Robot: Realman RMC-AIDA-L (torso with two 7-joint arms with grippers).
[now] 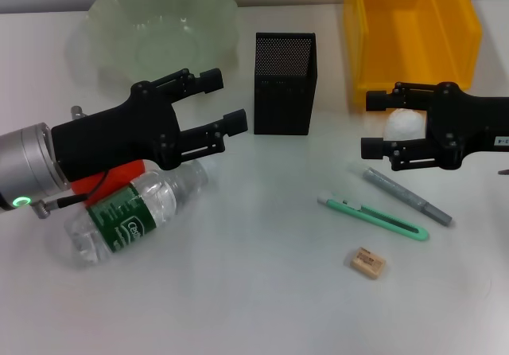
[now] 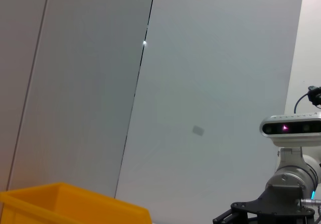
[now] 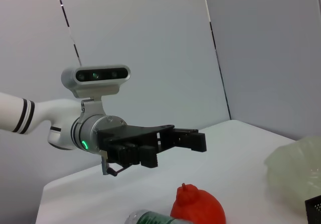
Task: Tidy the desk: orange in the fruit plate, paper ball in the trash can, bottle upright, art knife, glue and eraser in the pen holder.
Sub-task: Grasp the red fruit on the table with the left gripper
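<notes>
White surface [image 1: 238, 291] seen from the head cam. Left pincer [image 1: 229, 100] hovers above the surface w/ fingers spread wide, holding nothing — it sits over a clear water bottle [image 1: 131, 216] lying on its side, green label up. A red-orange object [image 1: 107, 181], apparently the orange, lies touching the bottle, mostly hidden under the left arm. Behind them, at the far left, a pale green glass fruit plate [image 1: 163, 29]. A black mesh pen holder [image 1: 285, 83] stands upright near the centre back. At the far right, a yellow bin [image 1: 409, 29] serving as the trash can. Right pincer [image 1: 371, 124] is well above the surface just in front of the bin, fingers open; the white paper ball [image 1: 404, 122] sits below them, not touched. Nearer the front: a grey glue stick [image 1: 407, 197] lying flat, a green art knife [image 1: 372, 216] just beside it, and a tan eraser [image 1: 369, 262] a bit closer. Right wrist cam shows the left pincer [image 3: 193, 140] open above the red-orange object [image 3: 198, 208].
</notes>
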